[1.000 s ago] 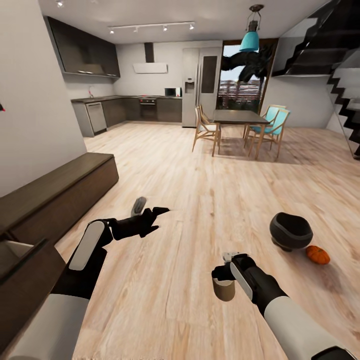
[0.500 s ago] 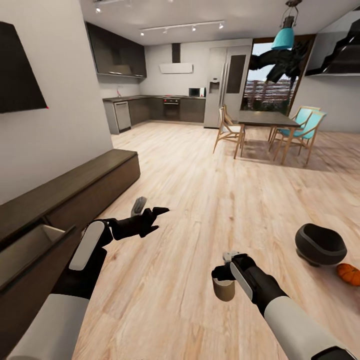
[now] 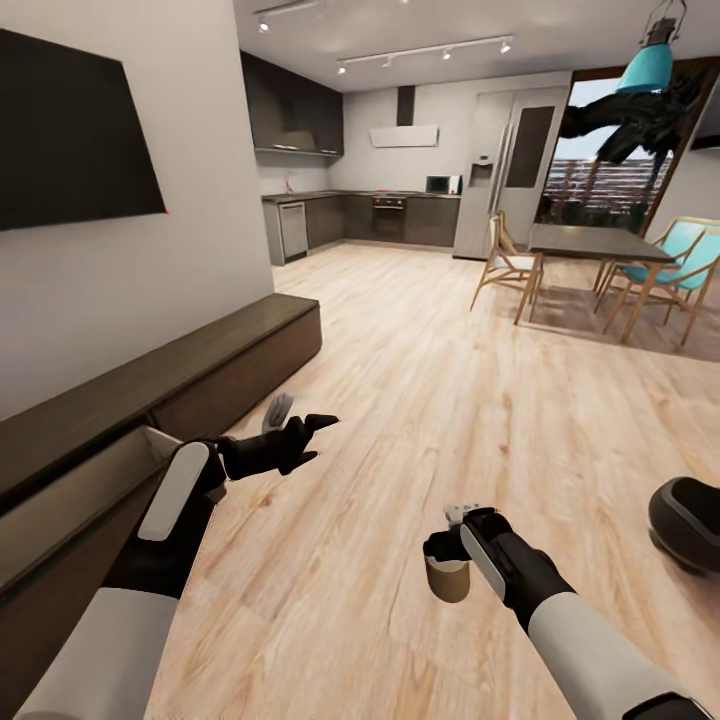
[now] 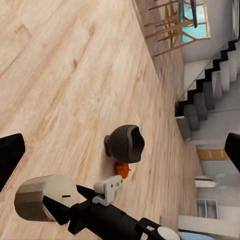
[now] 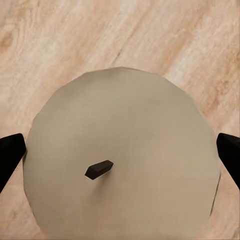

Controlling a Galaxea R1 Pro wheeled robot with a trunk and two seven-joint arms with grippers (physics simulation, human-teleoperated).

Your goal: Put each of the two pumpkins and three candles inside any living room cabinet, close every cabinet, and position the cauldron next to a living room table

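Far to the left, the long dark cabinet along the wall, with one drawer pulled out and showing its pale inside. Just beside that drawer, the left tool, spread wide and empty, pointing out over the wood floor. More to the right, the right tool, shut tight on a candle, a stubby beige one hanging upright under the wrist. From the right wrist, the candle's round top with its little dark wick, pinched from two sides by the black fingertips. At the far right edge, the black cauldron on the floor, and from the left wrist a pumpkin touching it. Open drawer well off to the left of the candle, past the left arm. Probably a carry across the body, or a turn of the base, then a straight drop in.
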